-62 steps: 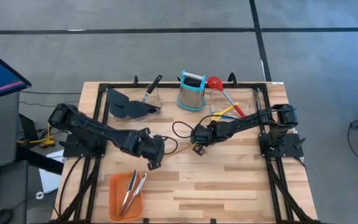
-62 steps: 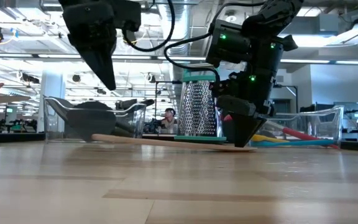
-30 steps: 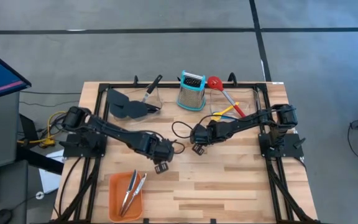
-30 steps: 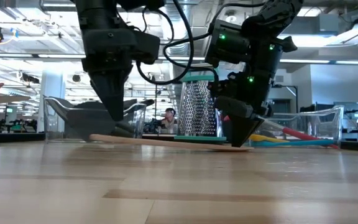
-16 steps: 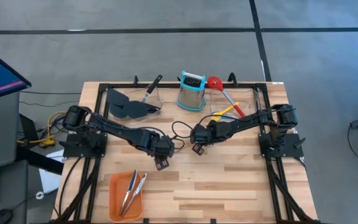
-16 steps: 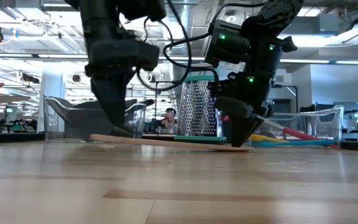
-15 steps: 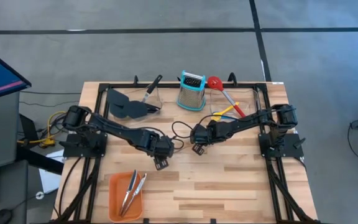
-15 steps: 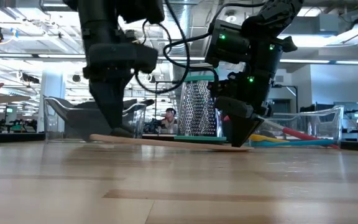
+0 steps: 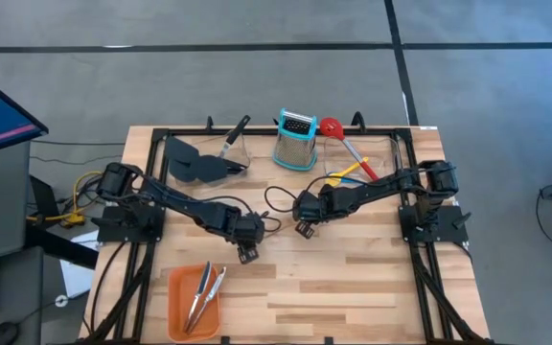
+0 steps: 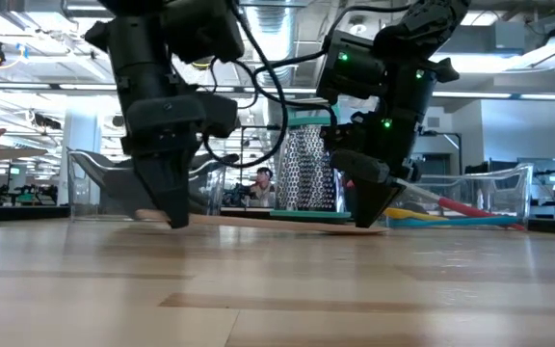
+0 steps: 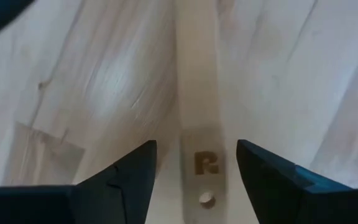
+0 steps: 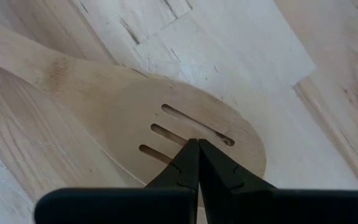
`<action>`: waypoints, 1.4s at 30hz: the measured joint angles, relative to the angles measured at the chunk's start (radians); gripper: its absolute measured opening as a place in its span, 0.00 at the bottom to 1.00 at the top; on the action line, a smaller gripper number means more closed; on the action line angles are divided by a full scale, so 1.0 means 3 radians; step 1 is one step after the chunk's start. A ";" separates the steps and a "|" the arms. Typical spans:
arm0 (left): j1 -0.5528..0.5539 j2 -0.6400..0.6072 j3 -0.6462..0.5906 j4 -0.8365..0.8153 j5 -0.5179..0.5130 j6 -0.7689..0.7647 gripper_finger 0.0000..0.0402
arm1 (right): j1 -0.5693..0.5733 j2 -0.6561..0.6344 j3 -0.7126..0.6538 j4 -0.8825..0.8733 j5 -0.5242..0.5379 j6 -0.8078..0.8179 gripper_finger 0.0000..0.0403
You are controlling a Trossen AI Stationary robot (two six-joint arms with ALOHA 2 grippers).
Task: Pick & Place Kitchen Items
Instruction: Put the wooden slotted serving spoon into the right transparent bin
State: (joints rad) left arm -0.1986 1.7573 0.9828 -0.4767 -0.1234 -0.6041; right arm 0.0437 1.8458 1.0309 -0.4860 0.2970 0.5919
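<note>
A wooden slotted spatula (image 10: 258,219) lies flat on the table between my two grippers. Its slotted blade (image 12: 135,106) is under my right gripper (image 12: 197,144), which is shut. My right gripper (image 9: 304,228) stands at mid-table, and in the low view its tips (image 10: 367,222) come down onto the blade. My left gripper (image 9: 248,252) is open and low at the table (image 10: 174,220). Its fingers (image 11: 129,174) stand on either side of the spatula's handle end (image 11: 199,163), which has a hole and a stamped mark, with a gap on both sides. My right gripper presses its shut fingertips (image 12: 191,163) down on the spatula's blade, right at the slots (image 12: 166,134). The fingers come from above, slanting down from the table's right side. The spatula lies flat on the table under them.
An orange tray (image 9: 178,316) with steel tongs sits near the front left. At the far edge stand a clear bin with black spatulas (image 9: 199,165), a teal-rimmed grater (image 9: 295,141), and a clear bin with a red spoon and small coloured spoons (image 9: 351,158). A cable (image 9: 276,199) loops behind the grippers.
My left gripper has come down to the table at the spatula's handle end, shifting slightly toward the near edge. The spatula and my right gripper have stayed where they were.
</note>
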 joint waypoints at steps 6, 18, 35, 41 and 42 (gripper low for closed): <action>0.0000 0.0000 -0.0103 0.0078 0.0000 -0.0014 0.52 | 0.0000 0.0000 0.0001 0.0003 0.0001 0.0001 0.00; 0.0000 -0.0011 -0.0253 0.0411 -0.0032 -0.0014 0.50 | 0.0001 0.0000 0.0001 0.0030 0.0000 0.0001 0.00; -0.0008 -0.0008 -0.0254 0.0470 -0.0031 -0.0026 0.15 | 0.0003 -0.0003 0.0001 0.0026 0.0003 0.0004 0.00; -0.0018 -0.0005 -0.0254 0.0477 -0.0044 -0.0012 0.14 | 0.0003 -0.0003 0.0001 0.0023 0.0001 0.0003 0.00; -0.0018 -0.0005 -0.0254 0.0478 -0.0049 -0.0010 0.14 | 0.0003 -0.0003 0.0001 0.0023 0.0001 0.0003 0.00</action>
State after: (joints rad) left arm -0.2039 1.7557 0.9066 -0.3332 -0.1382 -0.6070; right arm 0.0444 1.8450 1.0313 -0.4791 0.2974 0.5926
